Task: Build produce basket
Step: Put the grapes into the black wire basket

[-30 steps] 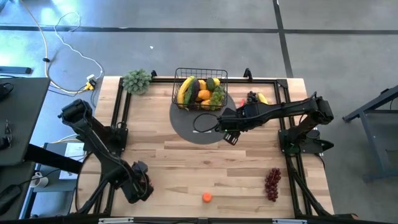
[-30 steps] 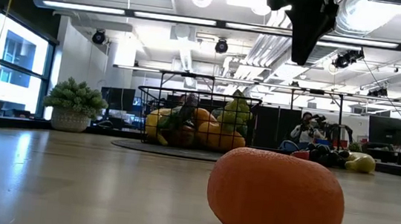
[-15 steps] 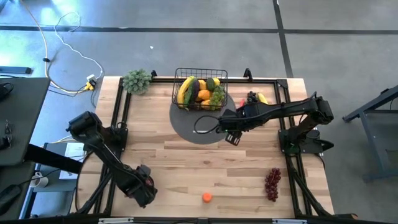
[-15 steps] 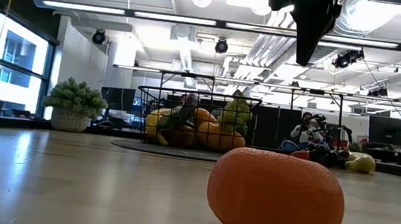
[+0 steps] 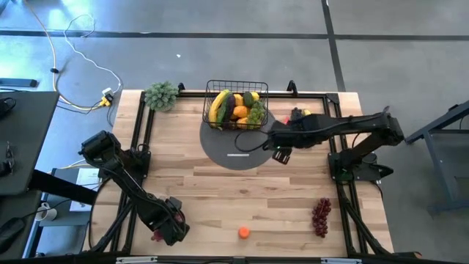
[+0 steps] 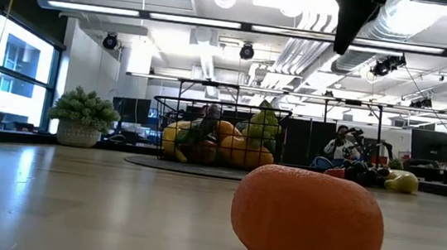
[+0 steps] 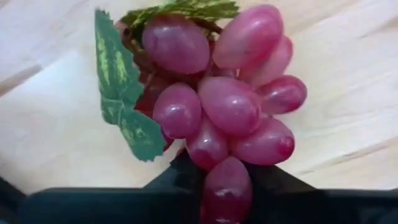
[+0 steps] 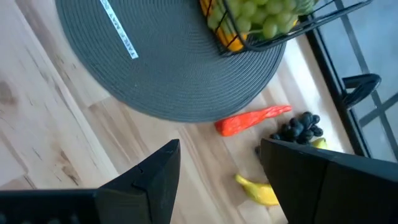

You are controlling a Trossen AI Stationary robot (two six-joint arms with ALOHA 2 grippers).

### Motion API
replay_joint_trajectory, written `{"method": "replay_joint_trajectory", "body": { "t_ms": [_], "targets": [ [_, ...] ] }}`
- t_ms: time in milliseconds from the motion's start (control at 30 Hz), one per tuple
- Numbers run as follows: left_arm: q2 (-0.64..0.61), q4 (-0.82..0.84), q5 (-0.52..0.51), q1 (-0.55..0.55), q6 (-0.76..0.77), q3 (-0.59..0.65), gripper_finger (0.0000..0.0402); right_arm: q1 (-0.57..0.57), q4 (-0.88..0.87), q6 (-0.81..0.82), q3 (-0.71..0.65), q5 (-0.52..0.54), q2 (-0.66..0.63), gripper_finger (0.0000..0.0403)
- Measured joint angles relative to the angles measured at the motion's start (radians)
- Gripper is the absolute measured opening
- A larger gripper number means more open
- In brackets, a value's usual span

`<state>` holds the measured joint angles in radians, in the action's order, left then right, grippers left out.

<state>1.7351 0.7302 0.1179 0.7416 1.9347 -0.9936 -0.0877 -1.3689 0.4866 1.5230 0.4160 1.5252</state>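
My left gripper is at the table's near left, shut on a bunch of red grapes with a green leaf. The black wire basket stands on a round grey mat at the far middle and holds bananas, orange fruit and green grapes. My right gripper hangs open above the mat's right edge, holding nothing. An orange fruit lies near the front edge. A dark red grape bunch lies at the near right. My left gripper pinches the bunch at its narrow tip, with one grape between the two fingers. The leafy stem end points away from the fingers. The bunch appears to lie on the wooden table top.
A red chili, dark grapes and a banana lie on the table right of the mat. A grey-green leafy bunch stands at the far left corner. Bare wood lies between the mat and the front edge.
My left gripper has moved a little toward the near edge and the right, and has shut on the red grapes. My right gripper has risen and drawn toward the table's right edge, away from the mat's middle.
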Motion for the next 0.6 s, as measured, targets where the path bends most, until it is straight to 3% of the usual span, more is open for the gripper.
{"method": "replay_joint_trajectory", "body": {
  "t_ms": [133, 300, 600],
  "targets": [
    [-0.015, -0.061, -0.061, -0.015, 0.0, 0.0, 0.0022, 0.024, 0.005, -0.038, 0.0, 0.001, -0.053, 0.0204],
    [-0.055, -0.12, -0.192, -0.065, -0.014, 0.0, 0.0015, 0.059, 0.013, -0.069, 0.0, 0.037, -0.12, 0.0204],
    [-0.158, -0.128, -0.365, -0.241, -0.242, 0.0, 0.0015, 0.137, 0.027, -0.095, 0.0, 0.044, -0.204, 0.0204]
  ]
}}
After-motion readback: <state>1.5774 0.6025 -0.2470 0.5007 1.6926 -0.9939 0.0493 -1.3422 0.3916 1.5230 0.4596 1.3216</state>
